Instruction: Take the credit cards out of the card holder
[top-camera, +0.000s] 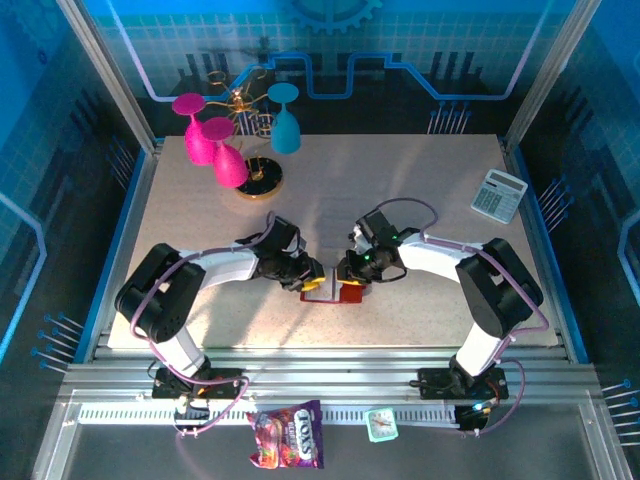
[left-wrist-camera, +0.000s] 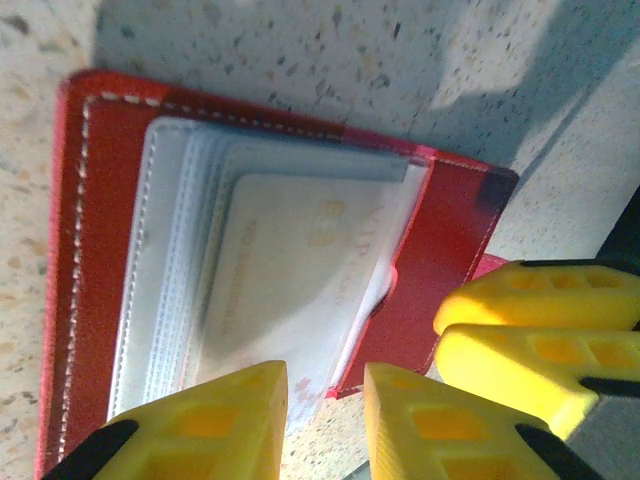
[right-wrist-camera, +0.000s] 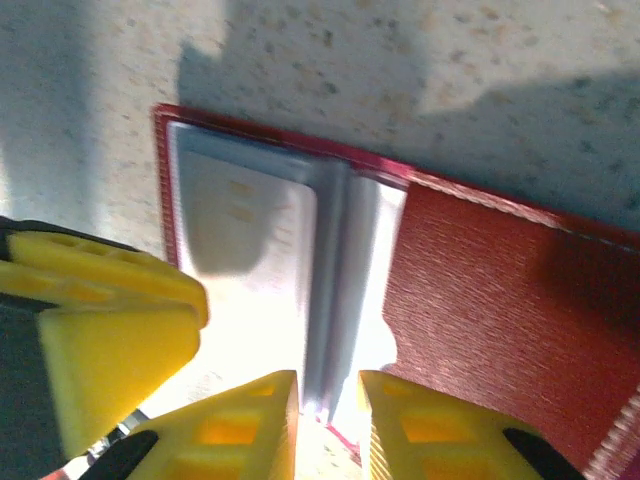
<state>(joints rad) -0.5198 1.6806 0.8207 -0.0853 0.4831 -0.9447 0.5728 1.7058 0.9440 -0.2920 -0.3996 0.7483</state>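
Although the red card holder (left-wrist-camera: 100, 250) lies open, its whitish credit card (left-wrist-camera: 290, 290) sits pocketed, left claw (left-wrist-camera: 325, 385) and right claw (right-wrist-camera: 328, 385) narrowly parted astride its sleeves, grip unclear.

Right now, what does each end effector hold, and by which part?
It cannot be told. The left end effector sits at the near edge of the card holder, the right end effector straddles its sleeve fold; neither visibly clamps.
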